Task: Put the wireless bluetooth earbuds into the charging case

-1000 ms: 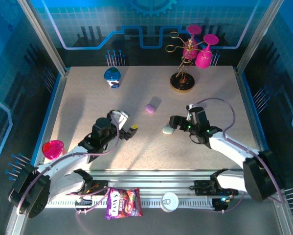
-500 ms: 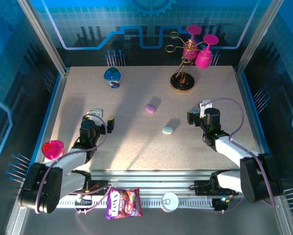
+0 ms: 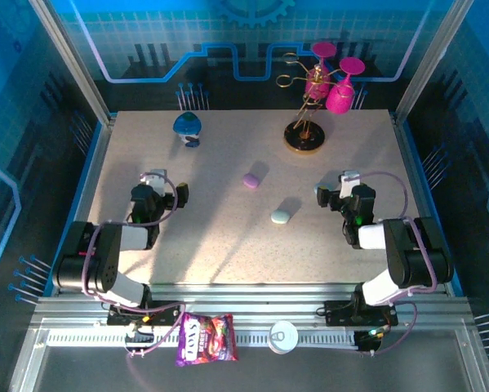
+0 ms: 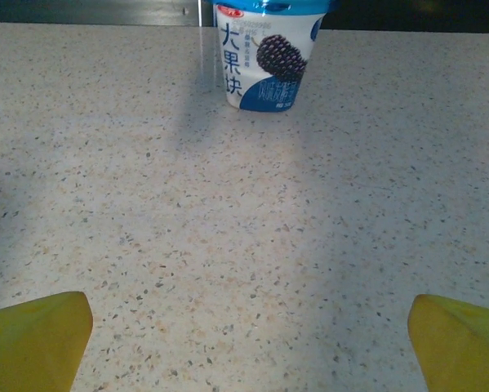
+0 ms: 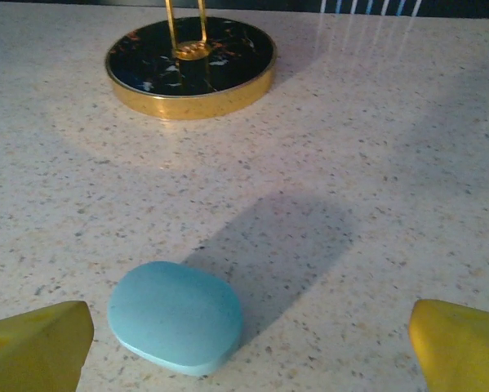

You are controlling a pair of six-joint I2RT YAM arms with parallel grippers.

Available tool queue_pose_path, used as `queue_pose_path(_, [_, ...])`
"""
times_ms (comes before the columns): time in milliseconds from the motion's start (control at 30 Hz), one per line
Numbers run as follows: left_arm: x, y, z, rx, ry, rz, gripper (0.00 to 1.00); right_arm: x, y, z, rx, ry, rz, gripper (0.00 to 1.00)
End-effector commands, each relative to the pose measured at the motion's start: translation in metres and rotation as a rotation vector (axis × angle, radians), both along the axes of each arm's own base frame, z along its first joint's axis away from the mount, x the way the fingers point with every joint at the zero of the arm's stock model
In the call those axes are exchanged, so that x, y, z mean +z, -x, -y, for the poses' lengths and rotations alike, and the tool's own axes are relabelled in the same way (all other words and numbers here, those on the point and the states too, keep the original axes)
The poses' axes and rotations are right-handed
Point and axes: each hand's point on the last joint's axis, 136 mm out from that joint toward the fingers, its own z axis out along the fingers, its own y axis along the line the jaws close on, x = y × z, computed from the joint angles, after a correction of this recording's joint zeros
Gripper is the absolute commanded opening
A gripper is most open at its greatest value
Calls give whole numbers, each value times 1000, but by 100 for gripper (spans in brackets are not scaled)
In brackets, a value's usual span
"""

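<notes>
Gaping fully apart, the left claw (image 4: 248, 343) and right claw (image 5: 248, 347) each hold nothing.

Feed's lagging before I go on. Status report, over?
Both open, empty: left tool, right tool. Closed pale teal pebble-shaped plastic case ahead-left of right tool; lilac pebble-shaped case past it. Nothing between right tool and teal case.

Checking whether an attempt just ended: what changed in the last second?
The left gripper and right gripper, jaws open and empty, pulled back from the middle of the speckled table toward their sides. The pale blue pebble-shaped case, lilac pebble-shaped case and blue-and-white yogurt cup stayed put.
</notes>
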Motion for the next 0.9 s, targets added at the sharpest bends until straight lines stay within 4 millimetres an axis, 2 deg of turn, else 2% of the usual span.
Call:
queue_pose_path(0, [9,-9,3,-25,39,36,99,22,-10,-5,31,-5,89,100])
queue_pose_path(867, [9,-11,-1,0,31,40,99,21,-13,-10,7,57,78,100])
